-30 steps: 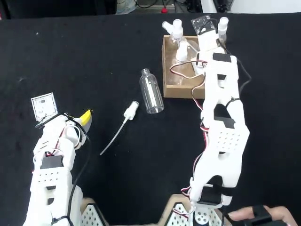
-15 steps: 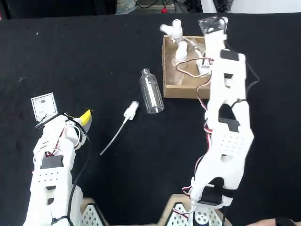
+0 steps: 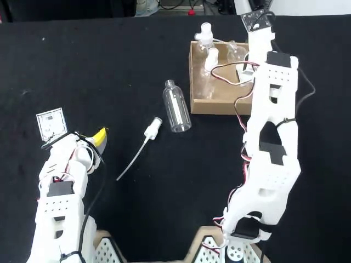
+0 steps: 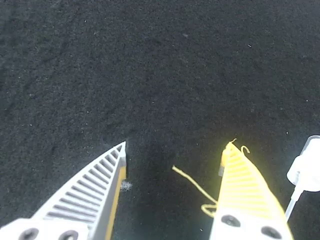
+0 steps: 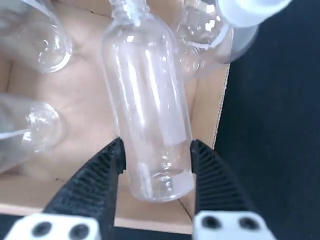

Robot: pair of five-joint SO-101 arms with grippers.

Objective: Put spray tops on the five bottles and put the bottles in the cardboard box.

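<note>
- The cardboard box (image 3: 211, 105) is the reference for everything here. It holds several clear bottles, and at least two white spray tops (image 3: 205, 33) stick up over its far side.
- In the right wrist view I count what look like four bottles inside the box. The glass overlaps, so that count is a judgement.
- The right hand (image 5: 156, 147) reaches into the box's right end. Its black fingers (image 5: 107, 170) are closed against both sides of a clear bottle (image 5: 150, 100) whose base sits by the box's right wall. I cannot tell whether this bottle carries its top.
- A loose bottle (image 3: 176, 106) lies on its side just left of the box, with its neck open and uncapped.
- A loose spray top (image 3: 152, 129) with a long dip tube lies further left of the box, near that bottle but apart from it.
- The left hand (image 4: 177, 145) hangs well left of the box, open and empty over the black bench (image 3: 109, 66).
- The task looks about four-fifths done. Letting go of the boxed bottle, capping the last one and boxing it are left.
</note>
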